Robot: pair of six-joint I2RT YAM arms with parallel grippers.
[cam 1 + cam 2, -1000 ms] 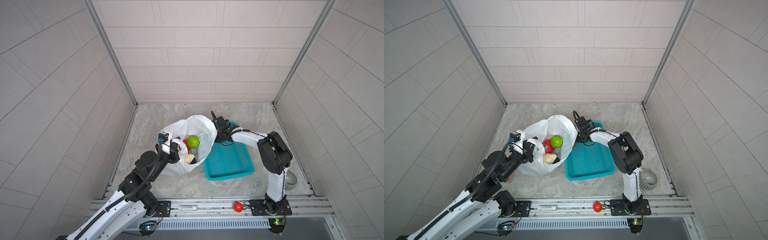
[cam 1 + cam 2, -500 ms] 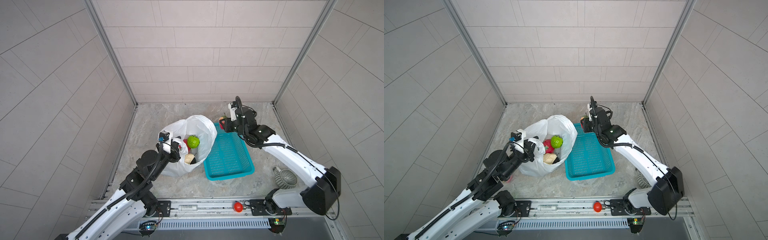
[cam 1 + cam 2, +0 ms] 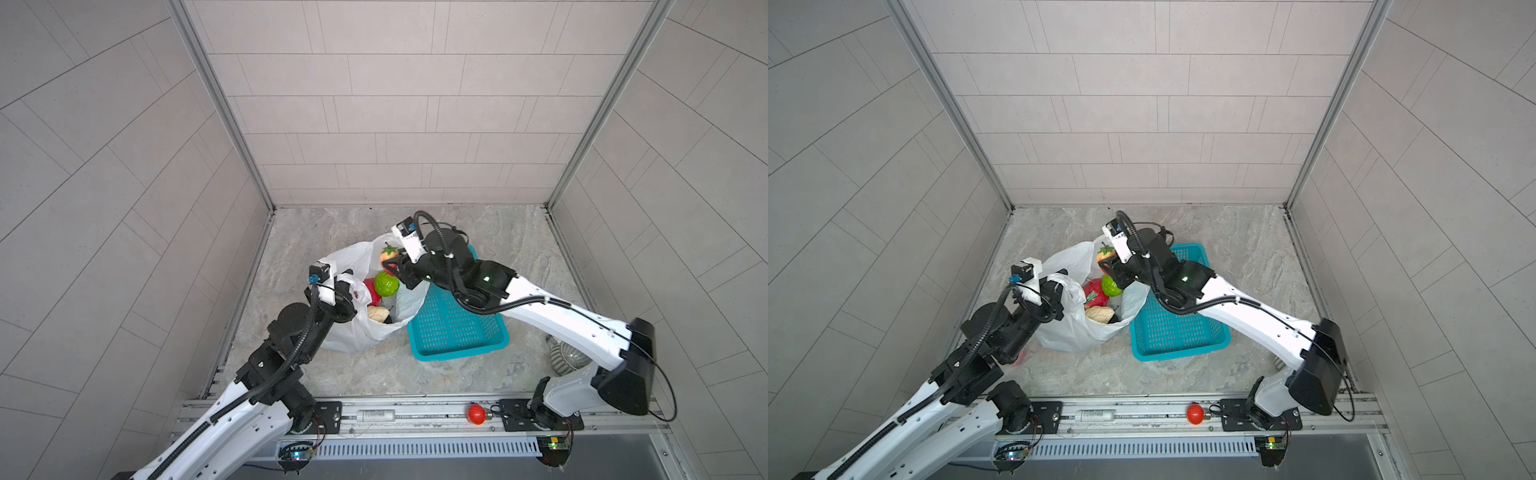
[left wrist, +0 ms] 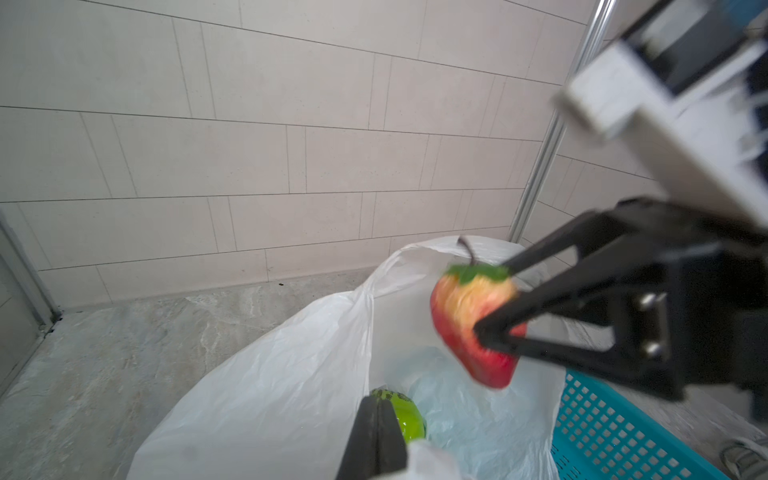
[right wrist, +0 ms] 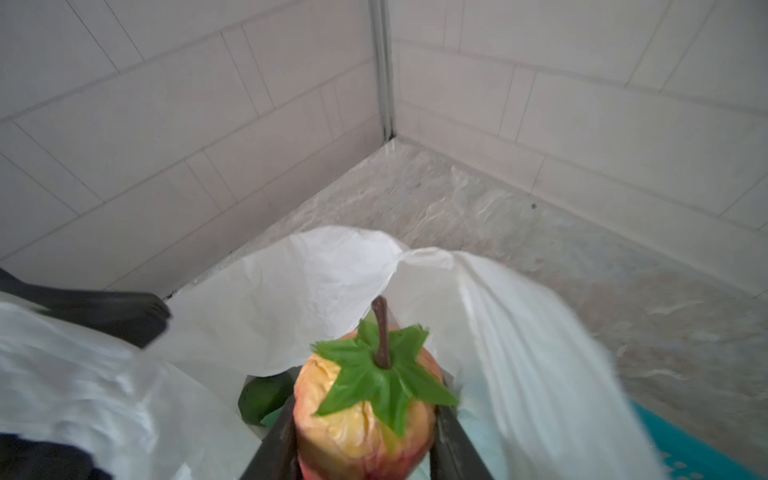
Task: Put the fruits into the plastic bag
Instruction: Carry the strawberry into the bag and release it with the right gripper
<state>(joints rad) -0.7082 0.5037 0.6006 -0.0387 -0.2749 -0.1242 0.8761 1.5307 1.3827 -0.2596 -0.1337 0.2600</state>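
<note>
The white plastic bag (image 3: 353,332) (image 3: 1067,332) stands open left of the basket. My left gripper (image 3: 348,277) (image 3: 1059,277) (image 4: 378,436) is shut on the bag's near rim and holds it up. My right gripper (image 3: 394,262) (image 3: 1109,261) (image 5: 363,432) is shut on a red-yellow fruit (image 3: 388,252) (image 3: 1105,252) (image 4: 469,316) (image 5: 357,399) with a green leaf collar and brown stem, hanging over the bag's mouth. Inside lie a bright green bumpy ball (image 3: 386,284) (image 3: 1112,286) (image 4: 405,419), a pink-red dragon fruit (image 3: 371,291) (image 3: 1094,291) and a cream knobbly ball (image 3: 377,313) (image 3: 1098,312).
A teal perforated basket (image 3: 457,332) (image 3: 1179,332) sits right of the bag, under my right arm. A glossy red ball (image 3: 476,414) (image 3: 1195,413) rests on the front rail. A grey ribbed object (image 3: 561,361) lies behind the right arm's base. Tiled walls close in three sides.
My right gripper has carried the red-yellow fruit from the basket's far edge leftward to above the bag's mouth. The left gripper has kept its hold on the bag.
</note>
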